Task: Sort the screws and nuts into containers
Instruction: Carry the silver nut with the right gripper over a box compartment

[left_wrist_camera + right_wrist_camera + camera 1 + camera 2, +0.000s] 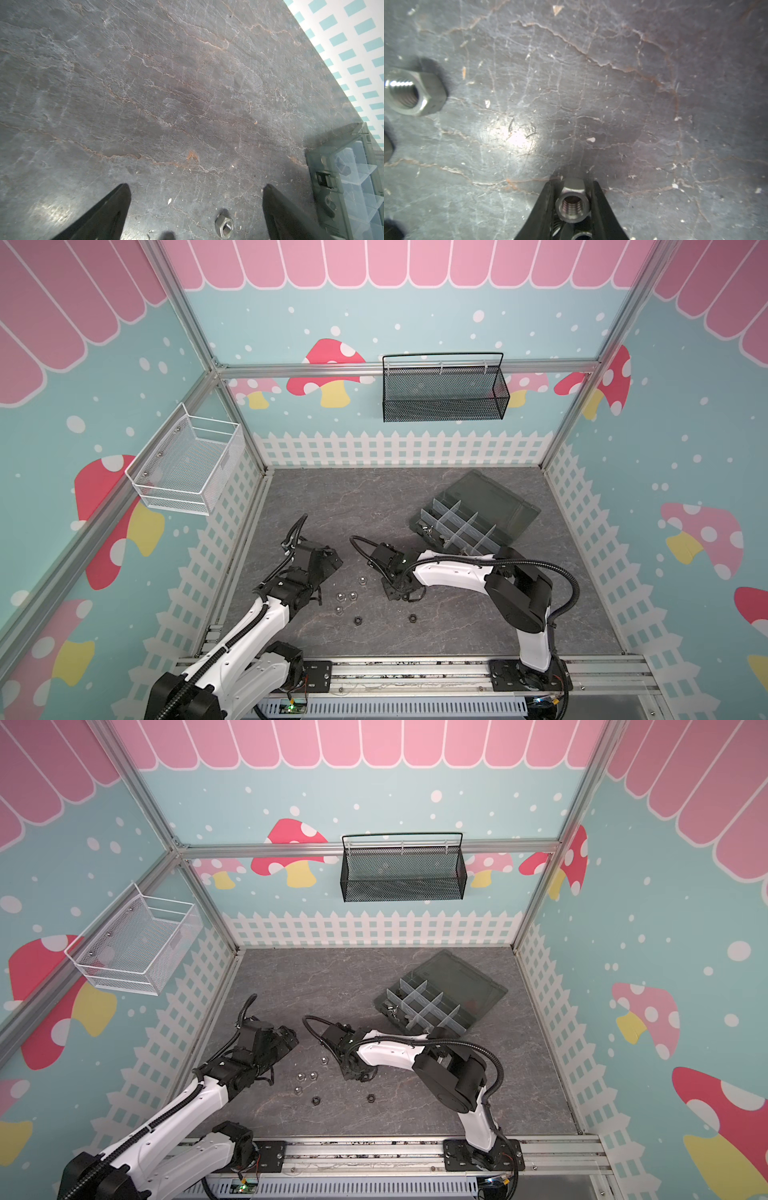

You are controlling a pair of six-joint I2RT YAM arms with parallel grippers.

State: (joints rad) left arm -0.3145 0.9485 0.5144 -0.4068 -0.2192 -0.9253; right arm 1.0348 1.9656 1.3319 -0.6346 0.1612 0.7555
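Closest to the lens, two white-and-black arms rising from the front rail point(415, 668): left arm point(249, 635) and right arm point(453, 572), both bent down over the grey stone-patterned table point(374, 497). Toward the far right of that surface, one dark organizer box point(469, 526), lid thrown back flat, white dividers upright. A few small silver pieces in its leftmost corner compartment, kind not clear. Near corner of the box hidden behind the right forearm in both top views. Hung higher up, one black mesh basket point(444, 406) at the back and one white wire basket point(187, 472) at the left side, both well apart from the work. Left gripper point(196, 188) spread wide low over the table, gripping nothing, one loose nut point(224, 225) seen on the table between its fingers point(112, 207) in the wrist view. Right gripper point(572, 184) narrowed onto a silver nut point(572, 205), pinched between both fingers, down near the table's middle. Remaining nuts point(353, 595) scattered between the two grippers, counted in a top view: four silver, clustered, and two black nearer the front rail. Nine in all with the pinched one and two more beneath the right gripper, all well apart from the box.
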